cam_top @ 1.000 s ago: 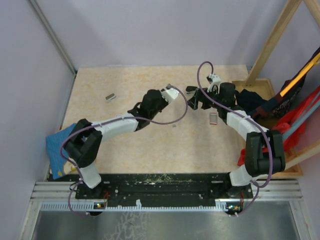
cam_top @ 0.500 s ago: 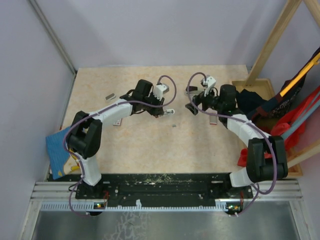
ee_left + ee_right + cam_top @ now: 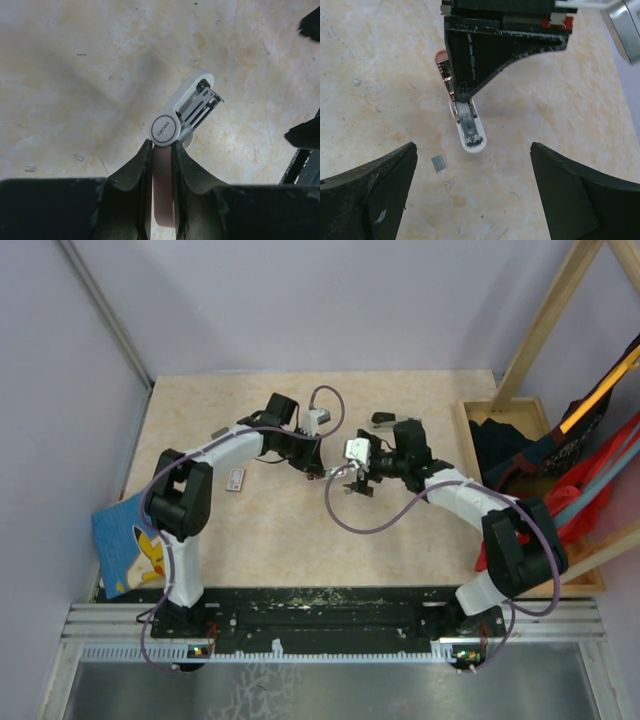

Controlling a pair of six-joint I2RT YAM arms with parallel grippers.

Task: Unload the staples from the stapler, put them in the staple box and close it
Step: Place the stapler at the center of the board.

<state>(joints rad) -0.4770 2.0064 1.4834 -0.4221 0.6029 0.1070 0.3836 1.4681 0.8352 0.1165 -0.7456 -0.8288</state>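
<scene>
The left claw pinches the white-and-pink stapler, hinged open.

What seems a staple lies near the stapler.

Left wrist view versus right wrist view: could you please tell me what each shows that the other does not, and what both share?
Only the left wrist view shows the round logo disc on the stapler and its metal rail swung out of the white shell. Only the right wrist view clearly shows a grey staple strip lying on the table beside the stapler's tip, framed by the wide-open right end effector. Both show the stapler clamped in the left end effector, with the table behind it.
</scene>
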